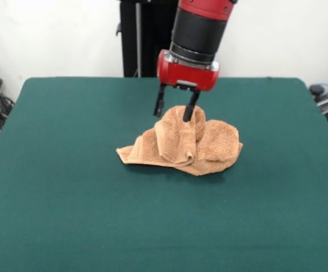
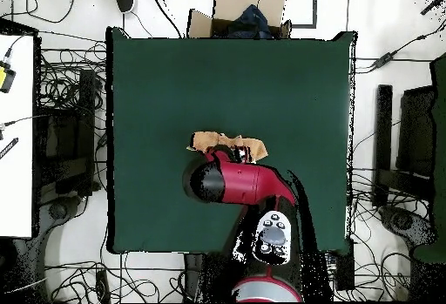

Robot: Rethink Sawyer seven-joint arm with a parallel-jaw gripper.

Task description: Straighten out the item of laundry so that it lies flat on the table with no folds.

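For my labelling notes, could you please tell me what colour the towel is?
The towel is light orange-tan, shown best in the front view.

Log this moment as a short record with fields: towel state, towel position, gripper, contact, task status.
towel state: the towel is bunched in a heap, with a raised fold at its top and layers overlapping
towel position: near the middle of the table, partly hidden under the arm in the overhead view
gripper: the gripper is open, its fingers straddling the top of the raised fold
contact: one finger is at the fold; a firm grip cannot be confirmed
task status: not done; the towel is not flat
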